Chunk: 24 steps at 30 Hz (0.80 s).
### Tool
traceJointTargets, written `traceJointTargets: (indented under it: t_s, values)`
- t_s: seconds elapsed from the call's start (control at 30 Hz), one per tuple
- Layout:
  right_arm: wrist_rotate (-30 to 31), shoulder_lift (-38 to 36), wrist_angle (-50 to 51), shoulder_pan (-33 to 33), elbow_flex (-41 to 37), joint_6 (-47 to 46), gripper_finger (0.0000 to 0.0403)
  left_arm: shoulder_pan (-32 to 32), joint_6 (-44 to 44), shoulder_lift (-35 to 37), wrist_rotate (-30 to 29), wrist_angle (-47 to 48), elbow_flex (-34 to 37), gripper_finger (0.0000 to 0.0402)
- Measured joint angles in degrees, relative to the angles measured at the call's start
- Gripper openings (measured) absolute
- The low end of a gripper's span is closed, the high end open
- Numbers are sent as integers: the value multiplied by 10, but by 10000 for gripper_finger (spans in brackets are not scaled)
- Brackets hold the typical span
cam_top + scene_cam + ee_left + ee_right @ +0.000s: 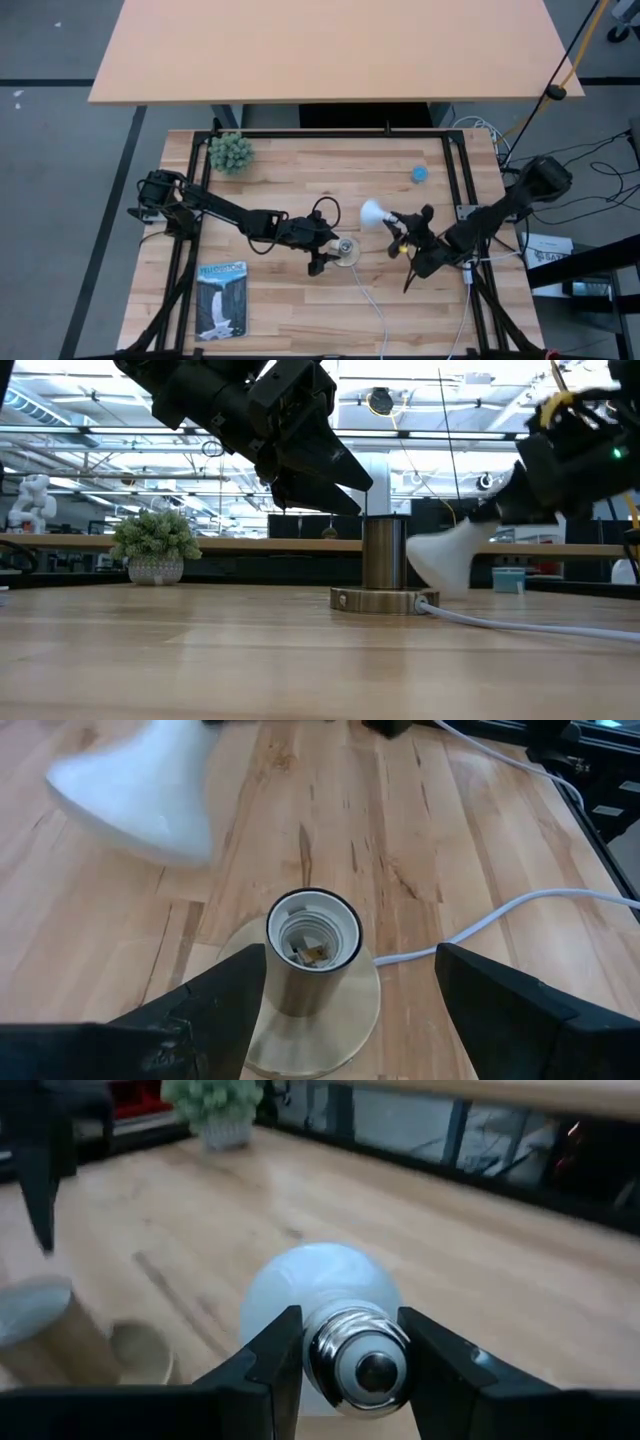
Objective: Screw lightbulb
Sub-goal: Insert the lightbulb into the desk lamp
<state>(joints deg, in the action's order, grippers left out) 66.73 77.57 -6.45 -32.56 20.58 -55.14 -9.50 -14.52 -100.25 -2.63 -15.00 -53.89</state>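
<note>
Wooden worktable (300,300) seen from above, w/ two dark robot arms reaching toward the centre. Task judged roughly at midpoint: bulb picked up, not yet seated.

The lightbulb (374,212) is held clear of the table by the right gripper (355,1355); its fingers are clamped on the grey screw base, one each side, as shown in the right wrist view. The base end faces the wrist camera, the white dome points away, so the bulb lies about horizontal, not yet turned base-down.

The lamp socket (312,942), a short metal cylinder on a round base w/ white cord (520,905), stands upright near the table centre. Its threaded opening is seen empty. The bulb is near it but apart, to one side.

The left gripper (345,990) is spread wide, one finger each side of the socket w/o touching it; nothing is grasped.

Still left, by judgement: bulb to be reoriented, base aligned over socket, lowered, turned in.
</note>
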Motion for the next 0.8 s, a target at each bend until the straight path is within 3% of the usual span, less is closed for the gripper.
traceJointTargets:
  t_s: [0.2, 0.47, 0.8]
  values:
    - [-36, 34, -28, -10, -11, -26, 132, 0, 0, 0, 0, 0, 0, 296]
    - [-170, 57, -23, -9, -12, -27, 132, 0, 0, 0, 0, 0, 0, 296]
    - [-321, 15, -18, 5, -7, -8, 154, 0, 0, 0, -1, 0, 0, 296]
